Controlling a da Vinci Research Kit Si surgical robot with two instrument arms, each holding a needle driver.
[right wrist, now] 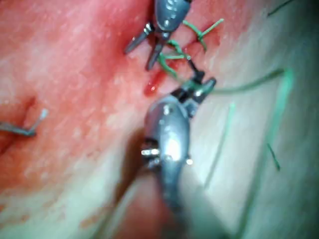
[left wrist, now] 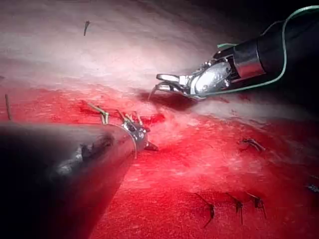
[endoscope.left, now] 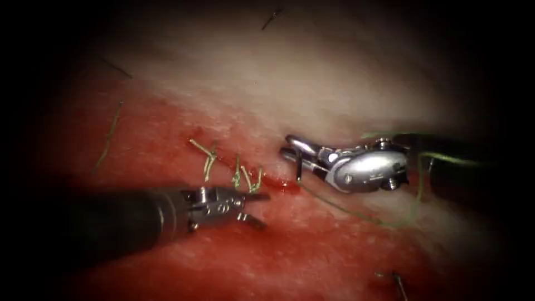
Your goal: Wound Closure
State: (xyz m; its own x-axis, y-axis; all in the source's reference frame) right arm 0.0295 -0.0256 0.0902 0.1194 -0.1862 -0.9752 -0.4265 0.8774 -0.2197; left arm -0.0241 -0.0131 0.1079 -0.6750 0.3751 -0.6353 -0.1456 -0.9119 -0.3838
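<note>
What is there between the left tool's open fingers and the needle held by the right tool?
Nothing visible blocks it. Between the left tool and the needle in the right tool lies only the cut and its red end on the tissue; the thread trails away rightward.

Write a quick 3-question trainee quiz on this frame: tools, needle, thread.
1. True or false: the left tool is shut on thread.
2. The right tool holds: A) the needle B) tissue C) nothing.
3. Fill in: in the endoscope view, the right tool is at the cut's ___ end.

Key: 1 false; it is open and holds nothing. 2 A; whether the needle's tip is in the tissue cannot be told. 3 right.
</note>
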